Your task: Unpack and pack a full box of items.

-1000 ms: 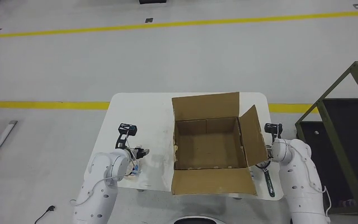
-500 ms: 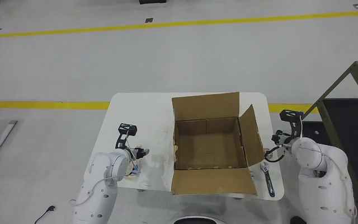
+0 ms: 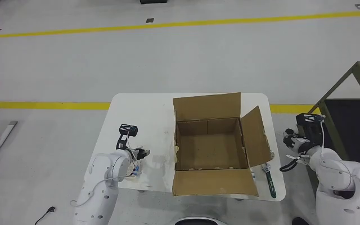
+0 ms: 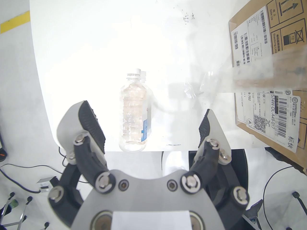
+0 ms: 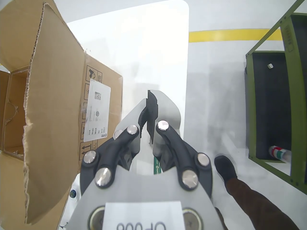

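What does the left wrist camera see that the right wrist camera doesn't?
Left wrist view: a clear bottle on the table, ahead of the open left tool. Right wrist view: the shut right tool, the green handle of a wrench beneath it, a green rack on the floor, and the inside of the box. Both: the box's labelled outer wall and the white table.

box [image 3: 207,106]: matt corrugated cardboard | bottle [image 4: 134,116]: clear glossy plastic | table [image 3: 143,115]: smooth white, glossy

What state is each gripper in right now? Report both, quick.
Left gripper: open, holding nothing; the bottle lies ungripped on the table.
Right gripper: shut, holding nothing.
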